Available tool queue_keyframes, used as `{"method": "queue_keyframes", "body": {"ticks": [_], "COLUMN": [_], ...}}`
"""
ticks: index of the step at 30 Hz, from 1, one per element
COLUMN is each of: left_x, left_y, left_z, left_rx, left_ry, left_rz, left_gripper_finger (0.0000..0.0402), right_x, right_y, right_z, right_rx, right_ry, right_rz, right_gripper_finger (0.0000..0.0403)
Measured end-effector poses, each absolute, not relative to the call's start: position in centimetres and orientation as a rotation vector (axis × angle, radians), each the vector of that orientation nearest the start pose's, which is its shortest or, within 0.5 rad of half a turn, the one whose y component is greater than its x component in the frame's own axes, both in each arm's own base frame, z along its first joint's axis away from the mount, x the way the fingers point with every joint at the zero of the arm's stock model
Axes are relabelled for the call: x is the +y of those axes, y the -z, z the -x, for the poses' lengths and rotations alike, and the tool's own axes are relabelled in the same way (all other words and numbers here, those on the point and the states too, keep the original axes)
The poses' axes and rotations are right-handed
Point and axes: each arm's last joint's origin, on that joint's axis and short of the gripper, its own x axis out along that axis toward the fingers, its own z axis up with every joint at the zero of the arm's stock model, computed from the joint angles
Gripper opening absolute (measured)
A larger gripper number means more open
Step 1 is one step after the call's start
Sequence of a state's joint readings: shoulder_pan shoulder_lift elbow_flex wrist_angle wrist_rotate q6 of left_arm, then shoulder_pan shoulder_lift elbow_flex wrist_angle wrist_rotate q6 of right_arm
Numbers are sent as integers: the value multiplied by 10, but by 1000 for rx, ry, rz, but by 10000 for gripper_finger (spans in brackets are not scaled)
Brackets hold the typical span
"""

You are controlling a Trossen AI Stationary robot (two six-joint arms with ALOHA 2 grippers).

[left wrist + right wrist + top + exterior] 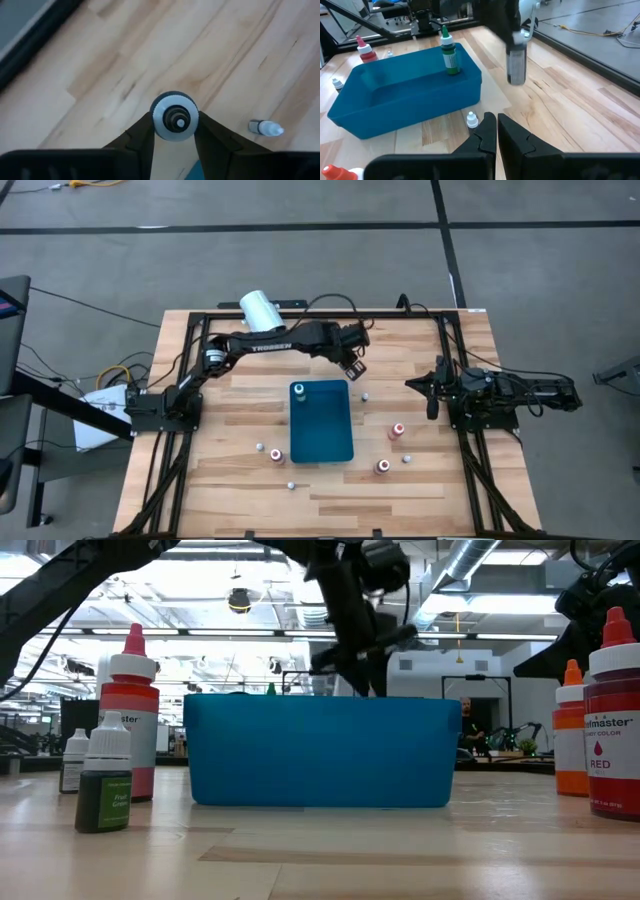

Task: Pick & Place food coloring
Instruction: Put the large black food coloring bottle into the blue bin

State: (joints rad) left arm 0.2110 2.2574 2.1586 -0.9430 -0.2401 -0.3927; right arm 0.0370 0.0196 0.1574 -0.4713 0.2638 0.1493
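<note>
Wooden worktop (420, 480) seen from above, with a blue tray (322, 430) at its centre. Left hand (352, 366) hangs above the worktop just past the tray's far right corner, its two fingers (142, 137) clamped on a small bottle (174, 115), held upright by the sides and lifted clear of the wood. From the right wrist view this bottle looks grey and hangs in the air beside the tray. One green bottle (300, 390) stands inside the tray, in its far left corner. Other food coloring bottles stand on the worktop around the tray: one red and one orange to its right, one red (275, 454) to its left, and several tiny pale ones scattered near. Right hand (432, 392) waits at the worktop's right side, fingers pressed together, holding nothing.
</note>
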Motion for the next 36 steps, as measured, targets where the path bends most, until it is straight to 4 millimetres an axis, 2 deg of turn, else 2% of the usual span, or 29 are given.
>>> {"method": "queue_keyframes", "body": {"ticks": [8,17,26,36], "left_x": [111,97,69,35], "left_y": [-321,-366,-400,-418], "left_z": [-460,-426,-398,-377], "left_rx": [882,881,858,873], "left_ry": [-587,-573,-544,-515], "left_rz": [312,332,360,401], "left_gripper_finger": [106,106,107,108], "right_x": [-5,-5,-5,-5], "right_y": [-170,-170,-170,-170], "right_z": [-81,-81,-81,-81], "right_rx": [313,314,315,320], "right_ry": [249,249,249,249], "right_rz": [-97,-97,-97,-96], "right_gripper_finger": [7,7,7,7]}}
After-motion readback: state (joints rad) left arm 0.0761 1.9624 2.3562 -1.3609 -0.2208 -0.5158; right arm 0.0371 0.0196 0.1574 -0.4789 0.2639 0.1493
